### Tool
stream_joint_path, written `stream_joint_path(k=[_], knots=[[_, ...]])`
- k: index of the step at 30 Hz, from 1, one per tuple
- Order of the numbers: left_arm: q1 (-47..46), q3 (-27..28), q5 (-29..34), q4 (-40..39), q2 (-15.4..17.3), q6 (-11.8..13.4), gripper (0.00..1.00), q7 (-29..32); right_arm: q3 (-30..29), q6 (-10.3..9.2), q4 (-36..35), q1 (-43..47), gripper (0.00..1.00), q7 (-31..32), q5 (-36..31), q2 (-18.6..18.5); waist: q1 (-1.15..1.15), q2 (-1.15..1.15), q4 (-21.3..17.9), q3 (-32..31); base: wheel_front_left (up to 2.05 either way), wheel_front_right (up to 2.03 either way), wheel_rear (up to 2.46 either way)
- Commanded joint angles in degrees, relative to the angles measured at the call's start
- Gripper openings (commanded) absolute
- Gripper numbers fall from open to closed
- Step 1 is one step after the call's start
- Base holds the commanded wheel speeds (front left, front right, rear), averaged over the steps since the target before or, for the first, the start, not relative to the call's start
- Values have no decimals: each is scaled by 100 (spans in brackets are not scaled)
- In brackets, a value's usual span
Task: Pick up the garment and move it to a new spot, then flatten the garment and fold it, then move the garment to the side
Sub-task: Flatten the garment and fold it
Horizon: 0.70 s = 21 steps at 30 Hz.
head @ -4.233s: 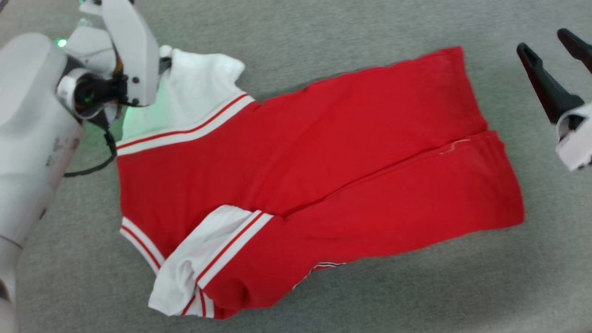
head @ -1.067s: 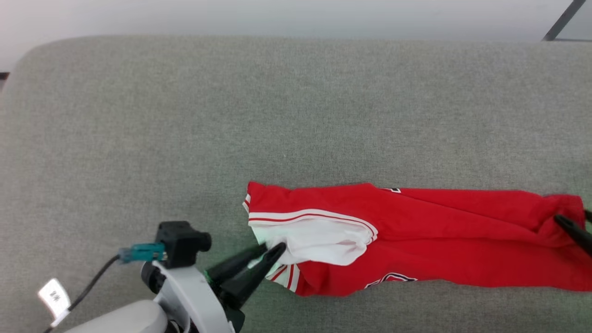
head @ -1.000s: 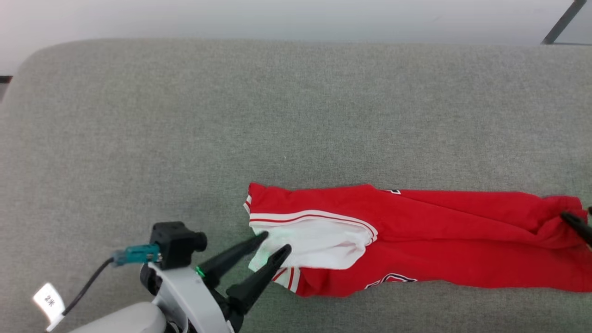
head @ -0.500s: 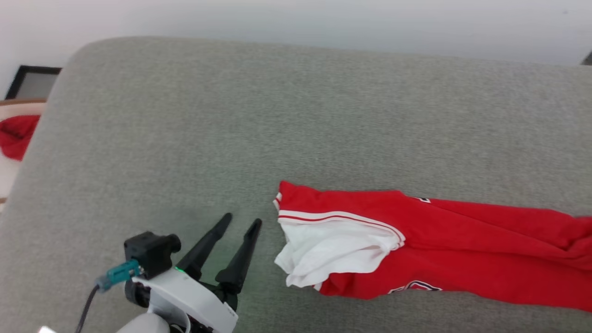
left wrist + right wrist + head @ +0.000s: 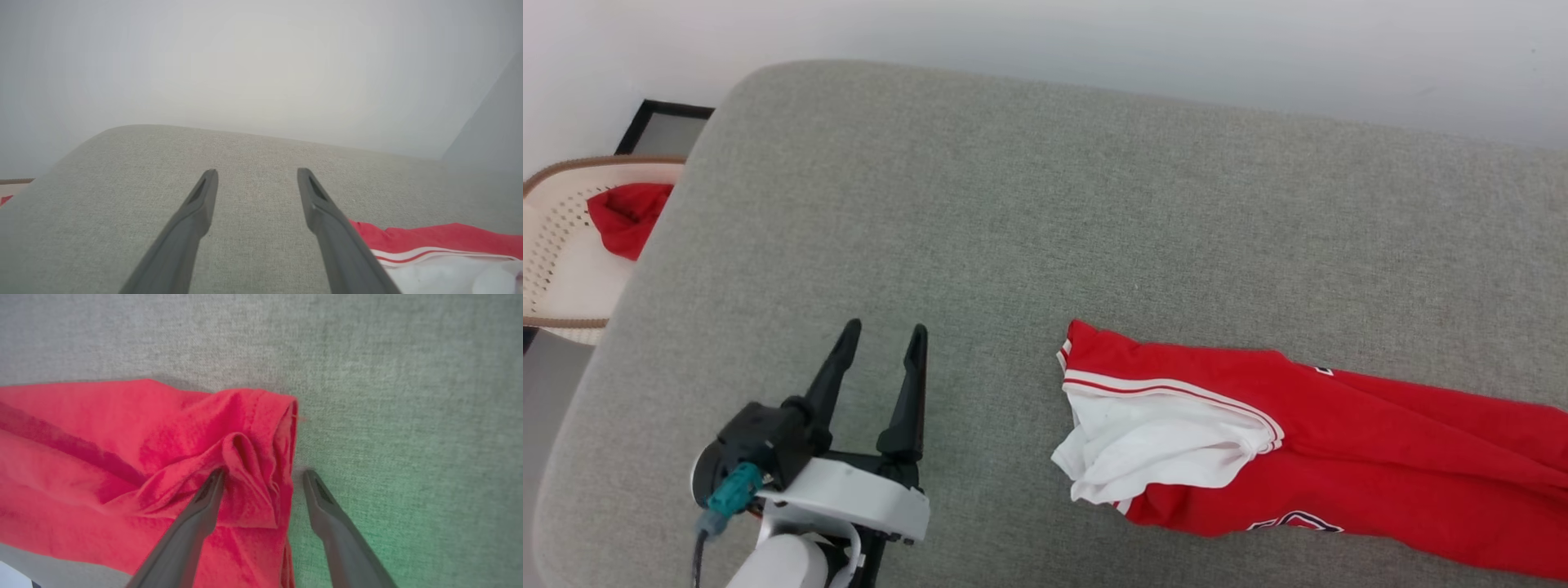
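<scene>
Left gripper (image 5: 885, 328): earlier it was pinched on the white sleeve (image 5: 1160, 449) at the near end of the garment (image 5: 1339, 441); it has since let go and backed off; fingers now spread wide, nothing between them but bare grey surface (image 5: 1013, 204); the garment lies off to its right, clear of the fingertips, not touching.

Right gripper (image 5: 264, 473): fingers likewise spread wide; a bunched fold of the red hem (image 5: 249, 457) sits loosely between them, one finger over the cloth, the other over the grey surface just beside the hem edge; no clamp on the fabric is evident.

Garment: lying on the grey surface as a long narrow band, folded lengthwise, part of the black number showing at the near edge; the white sleeve is crumpled and spills past the stripe trim.

Assessment: both ends appear released, so the lay-down after the lengthwise fold seems complete; a crosswise fold and the shift to the side seem outstanding; the loose sleeve and puckered hem may need smoothing first, or they risk being trapped in the next fold.
</scene>
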Motion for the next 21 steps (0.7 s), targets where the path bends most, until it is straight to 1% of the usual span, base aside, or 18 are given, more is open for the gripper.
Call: stream_joint_path(k=[1, 5, 6, 7, 8, 9, 10, 13, 21], knots=[[85, 164, 267, 36, -140, -62, 100, -4, 157, 8, 2, 13, 100, 128, 12, 269, 0, 0, 6, -20, 0, 0, 0], [192, 370, 676, 265, -356, -284, 100, -4, 255, 7, 127, -34, 100, 234, -37, 412, 0, 0, -27, -13, 0, 0, 0], [190, 425, 766, 312, -397, -339, 100, -4, 278, 7, 157, -55, 96, 257, -50, 457, 0, 0, -47, -2, 0, 0, 0], [200, 477, 846, 366, -433, -383, 100, -4, 292, 7, 180, -61, 48, 261, -63, 498, 0, 0, -62, 12, 0, 0, 0], [222, 535, 883, 418, -489, -428, 100, -5, 305, 7, 202, -75, 36, 253, -80, 548, 0, 0, -76, 22, 0, 0, 0], [235, 591, 936, 451, -540, -475, 100, -5, 316, 7, 220, -96, 4, 245, -83, 595, 0, 0, -91, 35, 0, 0, 0], [249, 654, 979, 481, -582, -517, 100, -5, 321, 7, 237, -120, 0, 235, -92, 635, 0, 0, -107, 48, 0, 0, 0], [279, 818, 1101, 576, -700, -665, 100, -5, 306, 7, 266, -184, 0, 184, -101, 724, 0, 0, -160, 77, 0, 0, 0], [374, 1277, 1310, 645, -930, -944, 100, -5, 49, -3, 527, -403, 0, -218, -143, 620, 0, 0, -403, 89, 0, 0, 0]])
